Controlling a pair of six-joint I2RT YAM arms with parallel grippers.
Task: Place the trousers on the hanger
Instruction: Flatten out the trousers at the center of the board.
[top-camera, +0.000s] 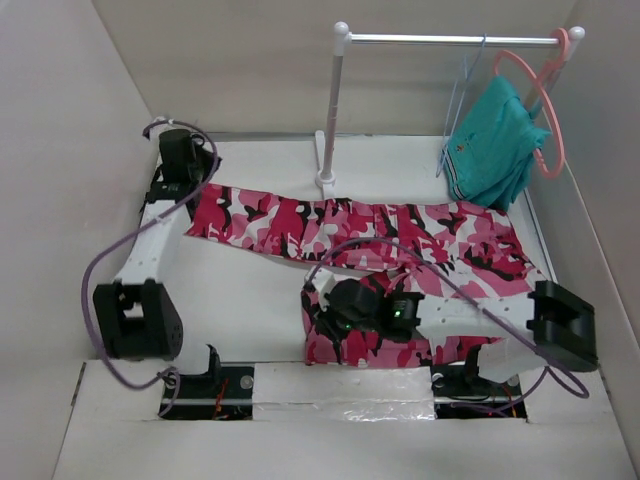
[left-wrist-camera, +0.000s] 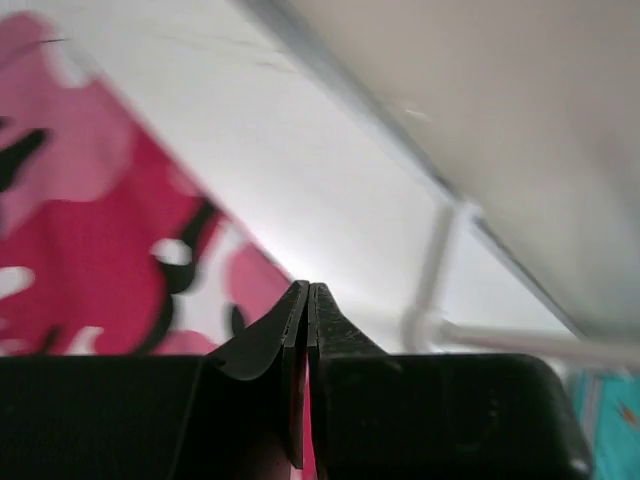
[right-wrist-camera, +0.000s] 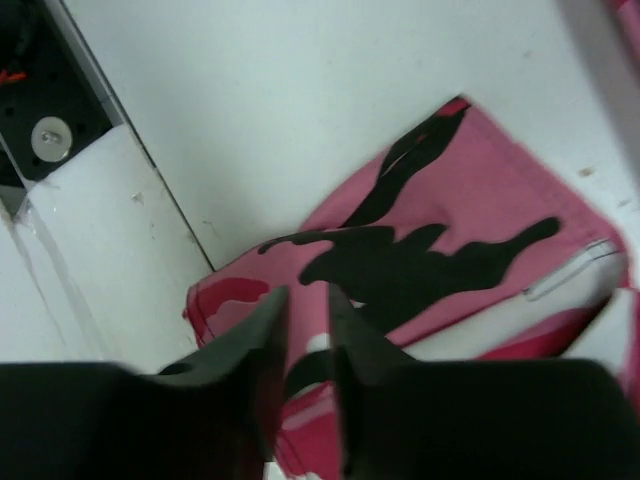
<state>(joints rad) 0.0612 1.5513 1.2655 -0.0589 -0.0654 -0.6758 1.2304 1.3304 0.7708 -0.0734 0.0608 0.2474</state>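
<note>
Top view, lie: the trousers stretch lengthwise from the worktop's far-left corner to its right edge. The hanger hangs above the far-right corner, nearer my right tool.
Left wrist, grip: my left tool is closed beside the cloth.
Right wrist, grip: jaws slightly apart over the trousers' near edge.

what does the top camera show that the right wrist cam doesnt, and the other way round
Only the top view: the rail with the hanger and a teal garment on it, the left arm, and the trousers at full length across the table. Only the right wrist view: the right gripper close up, fingers a narrow gap apart over a hem corner; whether they pinch it is unclear. Both: the trousers and the right gripper.
</note>
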